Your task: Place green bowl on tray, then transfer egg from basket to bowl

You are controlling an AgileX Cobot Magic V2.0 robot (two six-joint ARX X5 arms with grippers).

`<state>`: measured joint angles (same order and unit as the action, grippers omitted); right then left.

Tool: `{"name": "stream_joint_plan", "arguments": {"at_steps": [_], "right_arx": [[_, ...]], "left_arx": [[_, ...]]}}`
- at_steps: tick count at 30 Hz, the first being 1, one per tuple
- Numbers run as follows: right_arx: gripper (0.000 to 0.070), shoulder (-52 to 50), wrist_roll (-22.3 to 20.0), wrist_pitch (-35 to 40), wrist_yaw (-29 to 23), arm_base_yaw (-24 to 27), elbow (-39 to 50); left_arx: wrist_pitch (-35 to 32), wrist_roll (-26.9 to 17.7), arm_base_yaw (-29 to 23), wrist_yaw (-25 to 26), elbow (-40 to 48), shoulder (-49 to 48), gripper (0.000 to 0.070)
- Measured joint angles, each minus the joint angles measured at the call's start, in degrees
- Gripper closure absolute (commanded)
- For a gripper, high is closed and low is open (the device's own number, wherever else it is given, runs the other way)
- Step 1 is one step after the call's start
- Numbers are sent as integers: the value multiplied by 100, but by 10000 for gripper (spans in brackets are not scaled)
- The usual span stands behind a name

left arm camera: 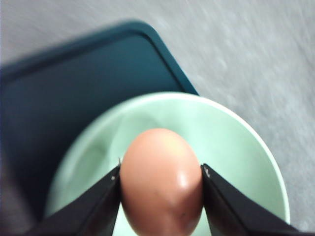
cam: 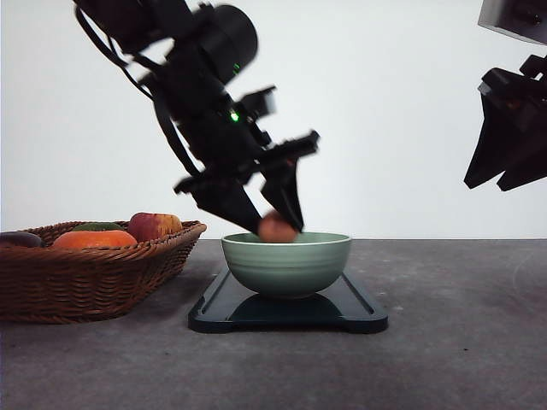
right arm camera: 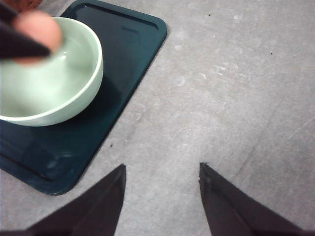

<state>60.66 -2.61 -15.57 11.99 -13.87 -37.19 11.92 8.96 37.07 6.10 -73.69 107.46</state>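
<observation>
The pale green bowl (cam: 286, 263) stands on the dark tray (cam: 359, 314) in the middle of the table. My left gripper (cam: 275, 227) is shut on the reddish-brown egg (cam: 277, 229) and holds it just at the bowl's rim, over the inside. In the left wrist view the egg (left arm camera: 161, 179) sits between both fingers (left arm camera: 96, 209), above the bowl (left arm camera: 236, 142) and tray (left arm camera: 59, 98). The wicker basket (cam: 85, 278) stands at the left. My right gripper (cam: 508, 137) hangs open high at the right; its wrist view shows its gripper (right arm camera: 162, 196) above bare table beside the tray (right arm camera: 123, 59), bowl (right arm camera: 54, 88) and egg (right arm camera: 39, 29).
An apple (cam: 154, 225), an orange fruit (cam: 94, 240) and darker produce (cam: 19, 239) lie in the basket. Grey table (cam: 461, 342) stretches to the right of the tray and in front of it.
</observation>
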Motion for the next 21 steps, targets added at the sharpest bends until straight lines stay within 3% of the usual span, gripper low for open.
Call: {"name": "stream_joint_plan", "arguments": {"at_steps": [13, 17, 21], "right_arx": [[413, 0, 0, 0, 0, 0, 0], [413, 0, 0, 0, 0, 0, 0], [413, 0, 0, 0, 0, 0, 0]], "left_arx": [[-83, -193, 206, -36, 0, 393, 421], [-111, -193, 206, -36, 0, 393, 255], [-56, -193, 206, -38, -55, 393, 226]]}}
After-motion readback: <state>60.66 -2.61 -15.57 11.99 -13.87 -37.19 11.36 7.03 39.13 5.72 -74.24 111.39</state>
